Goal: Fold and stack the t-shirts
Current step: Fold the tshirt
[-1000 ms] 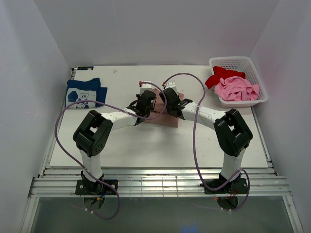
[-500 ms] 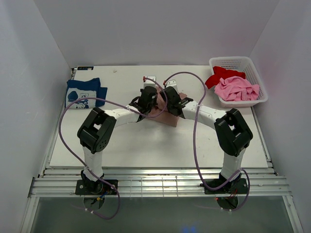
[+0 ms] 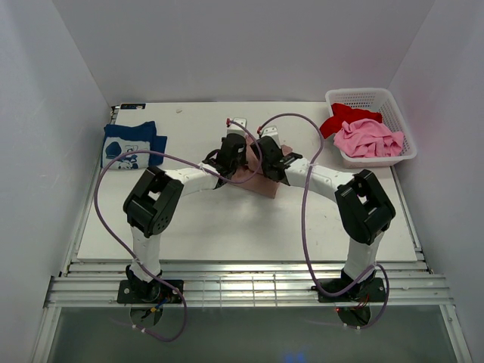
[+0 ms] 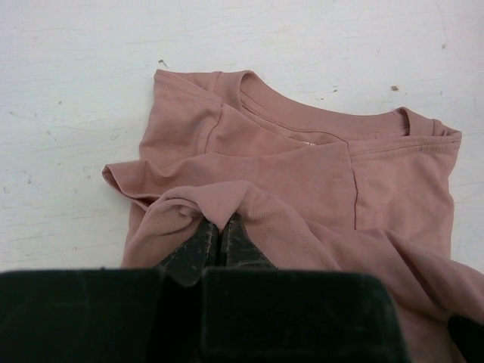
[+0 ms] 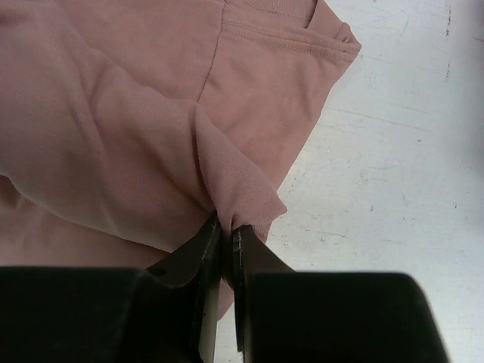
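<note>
The dusty pink-tan t-shirt (image 3: 261, 184) lies partly folded at the table's middle, mostly hidden under both wrists; its print does not show. My left gripper (image 4: 220, 223) is shut on a pinched fold of this shirt (image 4: 318, 174), whose collar lies ahead. My right gripper (image 5: 225, 227) is shut on the shirt's right-hand edge (image 5: 136, 113). In the top view the left gripper (image 3: 236, 138) and right gripper (image 3: 266, 141) sit close together over the shirt's far part. A folded navy t-shirt (image 3: 132, 144) with white print lies at the left. Red (image 3: 342, 117) and bright pink (image 3: 368, 139) shirts sit in the basket.
A white plastic basket (image 3: 393, 102) stands at the back right corner of the table. The white tabletop (image 3: 249, 227) extends in front of the shirt. Both arms' purple cables loop over the table.
The left gripper has moved slightly away from the bases toward the far side, carrying the pinched shirt edge over the shirt. The navy shirt and basket have not moved.
</note>
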`<act>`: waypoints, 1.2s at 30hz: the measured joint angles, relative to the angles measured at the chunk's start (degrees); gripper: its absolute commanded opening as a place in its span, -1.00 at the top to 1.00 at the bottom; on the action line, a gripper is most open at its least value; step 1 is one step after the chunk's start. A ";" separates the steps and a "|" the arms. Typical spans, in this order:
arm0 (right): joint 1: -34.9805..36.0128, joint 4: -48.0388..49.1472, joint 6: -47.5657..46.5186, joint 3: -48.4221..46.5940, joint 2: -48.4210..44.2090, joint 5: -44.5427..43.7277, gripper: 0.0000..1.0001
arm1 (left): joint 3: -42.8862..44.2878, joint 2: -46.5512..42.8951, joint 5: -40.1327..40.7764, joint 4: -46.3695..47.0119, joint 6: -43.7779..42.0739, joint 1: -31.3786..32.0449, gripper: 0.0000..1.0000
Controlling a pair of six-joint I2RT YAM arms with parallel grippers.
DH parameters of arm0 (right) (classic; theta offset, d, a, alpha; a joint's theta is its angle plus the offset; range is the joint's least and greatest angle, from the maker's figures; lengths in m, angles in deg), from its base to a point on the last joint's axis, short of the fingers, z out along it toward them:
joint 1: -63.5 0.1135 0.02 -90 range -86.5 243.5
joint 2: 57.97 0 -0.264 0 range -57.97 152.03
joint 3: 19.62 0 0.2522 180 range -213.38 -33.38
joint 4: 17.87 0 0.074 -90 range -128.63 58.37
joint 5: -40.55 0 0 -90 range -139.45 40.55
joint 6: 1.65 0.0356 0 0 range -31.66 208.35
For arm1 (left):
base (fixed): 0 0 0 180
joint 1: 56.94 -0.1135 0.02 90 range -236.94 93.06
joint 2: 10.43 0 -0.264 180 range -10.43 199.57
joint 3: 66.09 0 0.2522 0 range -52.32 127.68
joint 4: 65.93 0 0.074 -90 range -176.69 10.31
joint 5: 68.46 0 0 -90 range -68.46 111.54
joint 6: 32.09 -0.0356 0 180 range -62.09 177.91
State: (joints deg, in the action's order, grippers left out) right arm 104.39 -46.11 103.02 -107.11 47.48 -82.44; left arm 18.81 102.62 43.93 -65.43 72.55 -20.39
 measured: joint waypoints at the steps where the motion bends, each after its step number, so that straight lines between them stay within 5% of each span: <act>1: 0.00 -0.33 0.17 0.20 -0.20 -0.02 0.85 | 0.11 0.00 -0.33 0.02 -0.04 0.00 1.00; 36: 1.20 -3.52 4.37 6.45 -9.75 -2.60 0.85 | 2.45 0.11 -4.46 1.66 -0.52 0.15 1.00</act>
State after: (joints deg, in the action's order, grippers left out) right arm 105.59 -49.63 107.39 -100.67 37.73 -85.04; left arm 21.26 102.73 39.47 -63.76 72.02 -20.23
